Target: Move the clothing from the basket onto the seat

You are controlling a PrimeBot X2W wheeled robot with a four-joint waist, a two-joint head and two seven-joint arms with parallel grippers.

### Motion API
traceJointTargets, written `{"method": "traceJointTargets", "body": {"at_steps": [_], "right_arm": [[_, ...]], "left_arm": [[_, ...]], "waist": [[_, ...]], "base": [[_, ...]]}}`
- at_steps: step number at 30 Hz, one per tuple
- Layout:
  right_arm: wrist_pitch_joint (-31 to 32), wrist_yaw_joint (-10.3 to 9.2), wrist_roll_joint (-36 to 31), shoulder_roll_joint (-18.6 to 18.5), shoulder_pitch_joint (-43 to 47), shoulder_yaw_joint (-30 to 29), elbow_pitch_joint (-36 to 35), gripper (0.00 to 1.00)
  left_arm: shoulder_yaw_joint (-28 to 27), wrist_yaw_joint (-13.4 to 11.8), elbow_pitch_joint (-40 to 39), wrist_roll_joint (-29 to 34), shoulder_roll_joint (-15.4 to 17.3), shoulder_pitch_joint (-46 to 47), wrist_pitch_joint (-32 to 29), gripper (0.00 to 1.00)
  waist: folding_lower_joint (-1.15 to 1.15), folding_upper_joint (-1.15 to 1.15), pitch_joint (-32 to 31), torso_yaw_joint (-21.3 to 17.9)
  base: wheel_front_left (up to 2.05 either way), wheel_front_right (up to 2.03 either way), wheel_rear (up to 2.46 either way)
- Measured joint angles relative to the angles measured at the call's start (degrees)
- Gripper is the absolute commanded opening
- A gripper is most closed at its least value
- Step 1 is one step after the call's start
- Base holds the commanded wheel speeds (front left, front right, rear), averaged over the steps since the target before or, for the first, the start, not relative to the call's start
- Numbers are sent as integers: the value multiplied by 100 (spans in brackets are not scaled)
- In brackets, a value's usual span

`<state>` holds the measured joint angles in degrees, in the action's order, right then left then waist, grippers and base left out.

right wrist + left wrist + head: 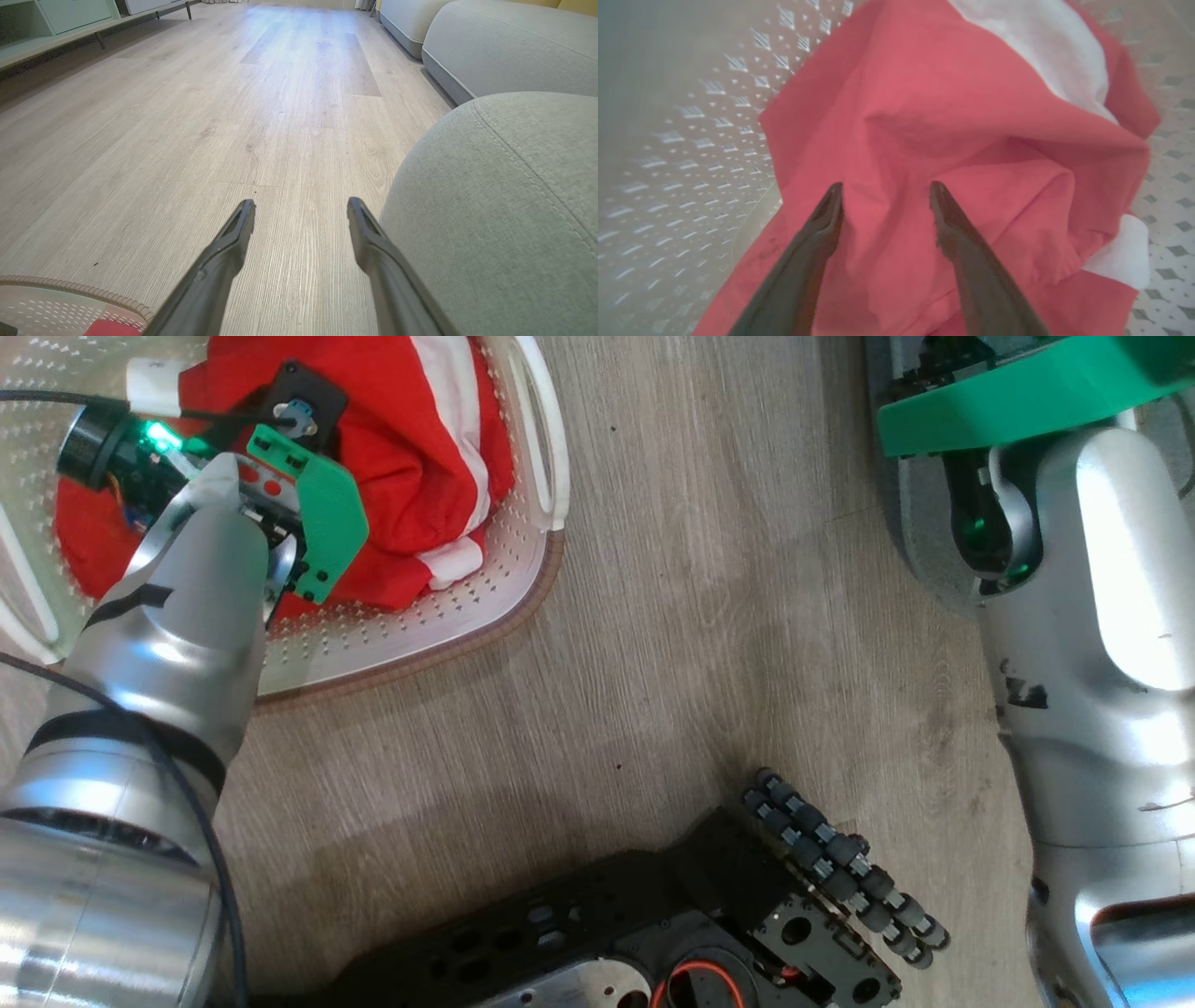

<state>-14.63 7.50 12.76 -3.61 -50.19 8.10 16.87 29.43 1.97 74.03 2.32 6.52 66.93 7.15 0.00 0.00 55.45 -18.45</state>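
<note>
Pale wood-look floor (709, 616) spreads under everything. On it stands the grey-green fabric seat (504, 214), whose rounded corner and stitched seam show at the right of the right wrist view, with more grey cushions (495, 51) farther back.

The cream basket (527, 588) sits on the floor at the robot's left, well apart from the seat. Its walls are dotted with holes, it has a brown braided rim, and a white handle (546, 429) runs along its side. The clothing (411, 467) lies bunched inside the basket: bright red cloth with white bands along one edge.

The left arm reaches down into the basket. The left gripper (886, 185) has its two dark fingers spread wide, with their tips right at the red cloth and a raised fold lying between them, not pinched. Whether the tips press into the fabric cannot be told.

The right gripper (301, 201) hangs over bare floor just beside the seat's corner. Its fingers are spread and hold nothing, and the basket's rim is at the lower left of its view.
</note>
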Motion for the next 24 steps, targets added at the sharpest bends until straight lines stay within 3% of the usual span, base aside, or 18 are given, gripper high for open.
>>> {"method": "traceJointTargets", "body": {"at_steps": [1, 2, 9, 15, 24], "right_arm": [[0, 0, 0, 0, 0, 1, -5, 100], [0, 0, 1, 0, 0, 1, -5, 100], [0, 0, 51, 2, -3, 7, -3, 100], [0, 0, -68, 2, -1, -51, 141, 100], [0, 0, -268, 0, 143, -12, 521, 100]], "left_arm": [[23, 22, 8, 1, 3, -1, 0, 29], [30, 37, 13, 1, 3, -1, 0, 0], [168, -110, 34, 5, 53, -29, 170, 0], [23, 88, 35, -313, -14, -265, 595, 0], [-202, 259, -364, -827, -266, -761, 708, 0]], "waist": [[0, 0, 2, -4], [0, 0, 3, -5], [0, 0, -153, 32], [0, 1, -571, 269], [-1, 1, -1386, 701]], "base": [[0, 0, 0], [0, 0, 0], [0, 0, 0], [0, 0, 0], [0, 0, 0]]}}
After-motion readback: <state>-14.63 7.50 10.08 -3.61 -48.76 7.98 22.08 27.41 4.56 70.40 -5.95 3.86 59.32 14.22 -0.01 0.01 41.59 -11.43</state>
